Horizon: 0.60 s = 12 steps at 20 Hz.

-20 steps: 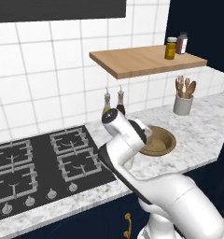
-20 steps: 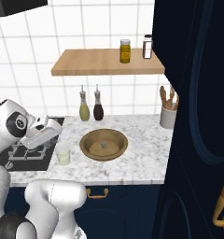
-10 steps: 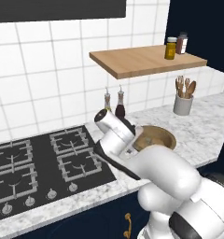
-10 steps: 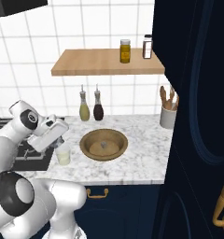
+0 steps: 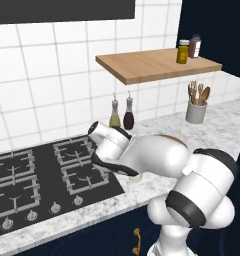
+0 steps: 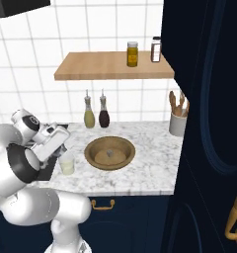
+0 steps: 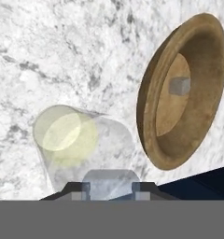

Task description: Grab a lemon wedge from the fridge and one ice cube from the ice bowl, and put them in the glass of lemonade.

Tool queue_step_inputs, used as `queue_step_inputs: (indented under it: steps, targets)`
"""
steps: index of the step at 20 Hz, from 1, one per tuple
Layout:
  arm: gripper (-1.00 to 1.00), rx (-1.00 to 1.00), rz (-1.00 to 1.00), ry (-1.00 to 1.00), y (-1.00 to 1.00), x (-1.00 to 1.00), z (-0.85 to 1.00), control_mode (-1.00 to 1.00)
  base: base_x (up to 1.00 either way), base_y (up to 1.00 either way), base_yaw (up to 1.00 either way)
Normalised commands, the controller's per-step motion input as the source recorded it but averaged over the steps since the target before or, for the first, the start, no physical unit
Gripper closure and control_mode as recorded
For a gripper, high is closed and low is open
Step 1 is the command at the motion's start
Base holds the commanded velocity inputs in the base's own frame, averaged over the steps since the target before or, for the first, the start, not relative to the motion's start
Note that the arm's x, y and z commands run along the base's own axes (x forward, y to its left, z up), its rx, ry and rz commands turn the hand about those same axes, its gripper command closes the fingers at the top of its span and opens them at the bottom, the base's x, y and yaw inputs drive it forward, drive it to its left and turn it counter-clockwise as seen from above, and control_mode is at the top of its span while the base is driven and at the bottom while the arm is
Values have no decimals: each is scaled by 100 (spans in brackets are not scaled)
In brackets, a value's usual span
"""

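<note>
1. The gripper [image 7: 111, 186] is seen at the bottom of the hand view, its two dark finger tips partly closed around a pale, translucent ice cube [image 7: 110, 183] that is pinched between them.
2. In the right base view the gripper [image 6: 64, 147] is held just above the glass of lemonade [image 6: 67, 163], at the left part of the marble counter [image 6: 145, 173].
3. In the hand view the glass of lemonade [image 7: 74, 140] is seen directly past the finger tips, with its open mouth and the pale yellow liquid facing the camera.
4. The ice bowl [image 6: 109, 152] is placed on the counter just beside the glass, to its right in the right base view; the two are not seen touching.
5. One grey ice cube [image 7: 179, 85] is left on the light tan floor of the ice bowl [image 7: 151, 107].
6. Two narrow-necked bottles [image 6: 89, 113], one yellowish and one dark, are stood against the tiled wall behind the bowl.
7. A utensil holder [image 6: 177, 123] with wooden tools is set at the right end of the counter, well apart from the glass.
8. Two jars [image 6: 133, 54] are kept on the wooden shelf [image 6: 100, 66] above the counter.
9. A black gas hob [image 5: 37, 175] is fitted into the counter to the left of the glass, which is largely hidden by the arm in the left base view.
10. The lemon wedge cannot be made out in the glass or elsewhere.
</note>
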Motion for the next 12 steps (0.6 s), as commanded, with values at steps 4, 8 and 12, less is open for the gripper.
queue_step_inputs:
  steps: [4, 8, 12]
  targets:
    - [100, -4, 0, 0, 0, 0, -27, -100, 0, 0, 0]
    - [100, -2, 0, 0, -3, 3, -15, -100, 0, 0, 0]
    - [100, 0, 0, 0, -15, 7, -1, -100, 0, 0, 0]
